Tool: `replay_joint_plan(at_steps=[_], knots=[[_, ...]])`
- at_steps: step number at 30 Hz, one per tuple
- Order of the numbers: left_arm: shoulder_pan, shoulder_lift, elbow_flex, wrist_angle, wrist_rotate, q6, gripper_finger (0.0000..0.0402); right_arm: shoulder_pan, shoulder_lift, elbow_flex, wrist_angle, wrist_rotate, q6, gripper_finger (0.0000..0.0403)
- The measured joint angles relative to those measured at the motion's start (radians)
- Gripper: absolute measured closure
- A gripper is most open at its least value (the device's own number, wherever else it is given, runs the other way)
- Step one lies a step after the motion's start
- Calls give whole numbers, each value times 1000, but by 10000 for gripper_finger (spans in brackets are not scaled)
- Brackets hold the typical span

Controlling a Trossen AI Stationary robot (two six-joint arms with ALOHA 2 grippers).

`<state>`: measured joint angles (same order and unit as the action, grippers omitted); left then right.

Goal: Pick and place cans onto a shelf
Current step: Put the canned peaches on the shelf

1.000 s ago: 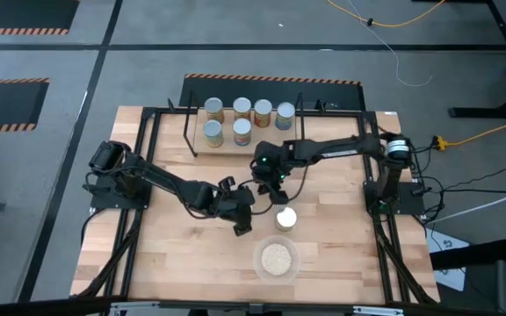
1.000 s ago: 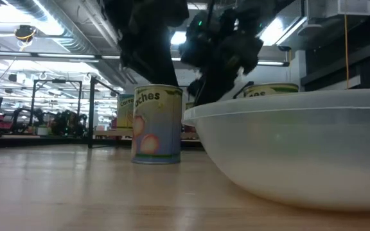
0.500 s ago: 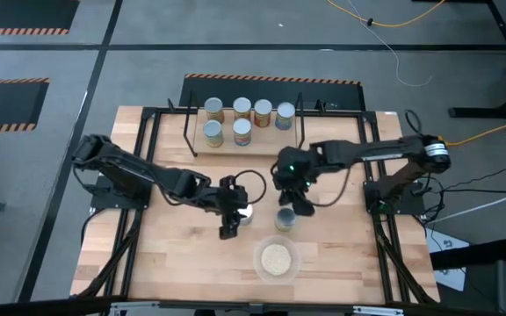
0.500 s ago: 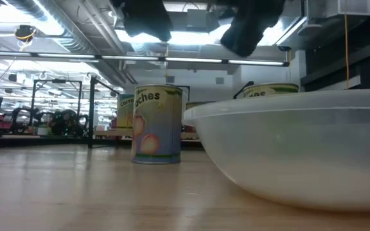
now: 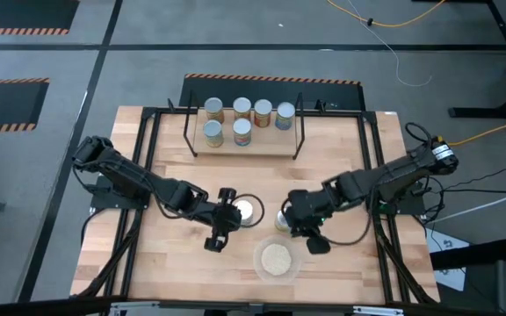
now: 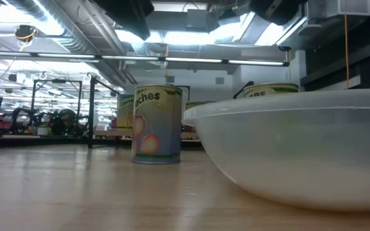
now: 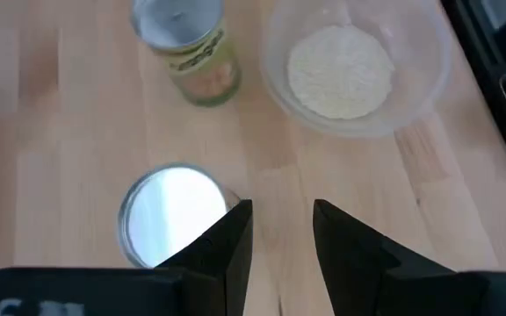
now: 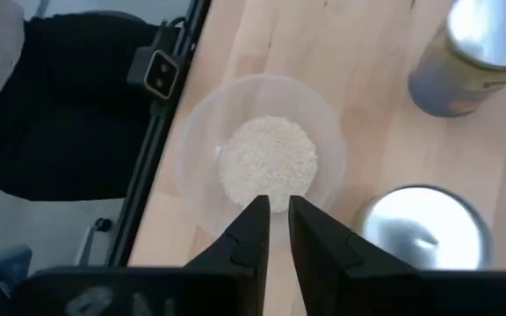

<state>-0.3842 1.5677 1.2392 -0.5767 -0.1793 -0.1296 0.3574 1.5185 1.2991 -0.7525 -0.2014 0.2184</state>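
Note:
Six cans (image 5: 240, 121) stand on the shelf (image 5: 244, 142) at the table's far side. Two more stand upright on the tabletop: a silver-topped one (image 5: 248, 209) (image 7: 169, 226) (image 8: 420, 230), and a yellow-green labelled one (image 5: 280, 221) (image 7: 190, 48) (image 8: 468, 61). In the low view they are the can labelled with peaches (image 6: 157, 125) and a can (image 6: 272, 90) behind the bowl. My left gripper (image 5: 216, 235) (image 7: 281, 230) hovers open, just left of the silver-topped can. My right gripper (image 5: 313, 239) (image 8: 275, 224) hovers with its fingers almost together, right of the yellow-green can and above the bowl's edge.
A clear bowl of pale grains (image 5: 276, 258) (image 6: 288, 147) (image 7: 350, 66) (image 8: 266, 162) stands near the table's near edge, close to both loose cans. A black frame (image 5: 148, 158) runs along the table's sides. The shelf's front row has room to the right of its two cans.
My right gripper has swung from in front of the shelf toward the table's near edge, and has risen. It is now beside the yellow-green can. My left gripper has drawn a little toward the near-left and has also risen. Both loose cans have stayed put.

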Motion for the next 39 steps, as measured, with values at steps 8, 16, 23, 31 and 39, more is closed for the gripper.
replay_joint_plan(at_steps=[8, 16, 23, 31, 39], knots=[[-18, 11, 0, -15, -47, 70, 287, 87, 0, 0, 1, 63, 42, 350], [1, 11, 0, -17, -49, 71, 287, 107, 0, 0, 3, 78, 41, 350], [10, 52, 0, -7, -50, 71, 287, 106, 0, 0, 3, 81, 34, 350], [25, 130, 0, -13, -95, 80, 287, 106, 1, 0, 2, 80, 32, 350], [41, 146, 0, -20, -92, 60, 287, 106, 1, 0, 1, 79, 34, 350]])
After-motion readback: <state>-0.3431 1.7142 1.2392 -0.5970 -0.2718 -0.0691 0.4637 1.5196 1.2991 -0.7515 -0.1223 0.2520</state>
